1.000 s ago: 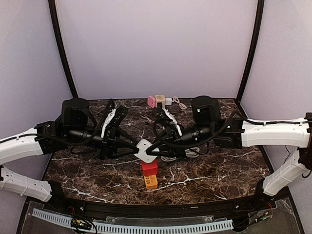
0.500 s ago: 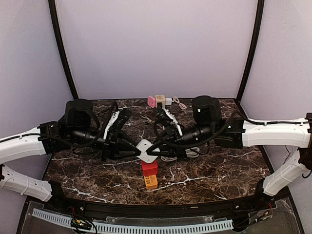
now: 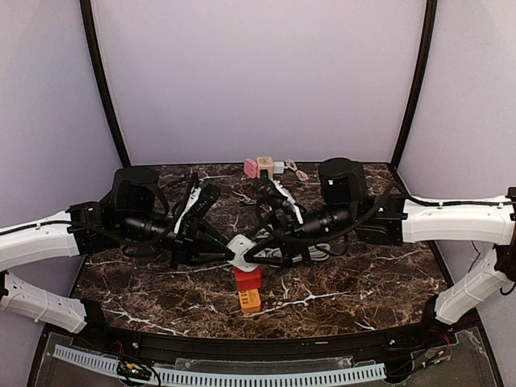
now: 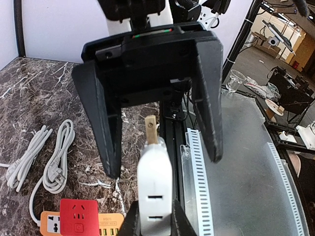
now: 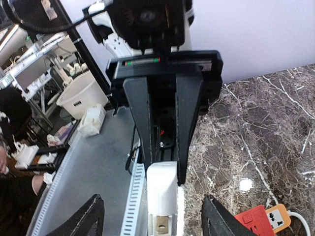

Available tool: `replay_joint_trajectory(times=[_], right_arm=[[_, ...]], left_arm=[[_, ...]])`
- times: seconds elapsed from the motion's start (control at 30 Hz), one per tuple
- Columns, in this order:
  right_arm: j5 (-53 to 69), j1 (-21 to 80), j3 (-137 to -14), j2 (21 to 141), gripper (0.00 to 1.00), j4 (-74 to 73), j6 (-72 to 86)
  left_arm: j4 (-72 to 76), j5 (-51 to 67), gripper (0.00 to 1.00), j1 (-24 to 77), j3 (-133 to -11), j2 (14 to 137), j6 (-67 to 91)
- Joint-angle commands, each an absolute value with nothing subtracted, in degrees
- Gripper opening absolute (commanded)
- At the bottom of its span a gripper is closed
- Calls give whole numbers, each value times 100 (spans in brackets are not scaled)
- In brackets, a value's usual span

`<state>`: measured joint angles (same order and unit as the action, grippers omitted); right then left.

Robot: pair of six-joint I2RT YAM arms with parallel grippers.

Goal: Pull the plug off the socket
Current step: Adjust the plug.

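Note:
The white plug point(image 3: 239, 251) hangs in the air between both arms, above the red socket point(image 3: 247, 277) that sits on the orange power strip point(image 3: 251, 301). My left gripper point(image 4: 155, 217) is shut on the plug point(image 4: 154, 177), whose brass prong point(image 4: 150, 130) points away from me. In the right wrist view the plug point(image 5: 161, 196) sits between the spread fingers point(image 5: 90, 216) of my right gripper point(image 5: 153, 200), which is open and not touching it. From above, the left gripper point(image 3: 228, 254) and right gripper point(image 3: 253, 251) meet tip to tip.
Coiled white cable point(image 3: 292, 253) lies on the marble table point(image 3: 363, 282) under the right arm, and shows as white cable point(image 4: 43, 160) in the left wrist view. Small pink point(image 3: 251, 168) and beige point(image 3: 265, 165) blocks stand at the back. A slotted white duct point(image 3: 218, 375) runs along the near edge.
The left gripper has closed on the plug. The right gripper, shut on the plug before, has opened wide and let go of it.

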<state>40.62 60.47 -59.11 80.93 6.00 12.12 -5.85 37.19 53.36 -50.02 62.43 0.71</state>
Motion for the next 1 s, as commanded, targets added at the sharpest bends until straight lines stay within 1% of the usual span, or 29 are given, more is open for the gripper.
replay_joint_trajectory(times=[0.0,0.1,0.17,0.3,0.43,0.97], right_arm=[[4422,5774,-5717,7682,72,1001,1552],[4617,5479,-5559,7484,77,1284,1873],[4559,5314,-5550,7489,77,1309,2053],[4113,5230,-5640,7741,76,1083,2194],[4024,5238,-5729,7985,74,976,2233],[4647,5451,-5806,8176,73,1204,2248]], left_arm=[[-554,3745,1,5346,-4778,5940,-387],[-591,3800,1,5350,-4722,5858,-526],[-575,3854,1,5351,-4706,5849,-572],[-469,3943,1,5348,-4702,5877,-555],[-275,3980,1,5349,-4679,5860,-404],[-272,3441,1,5350,-4693,5903,-146]])
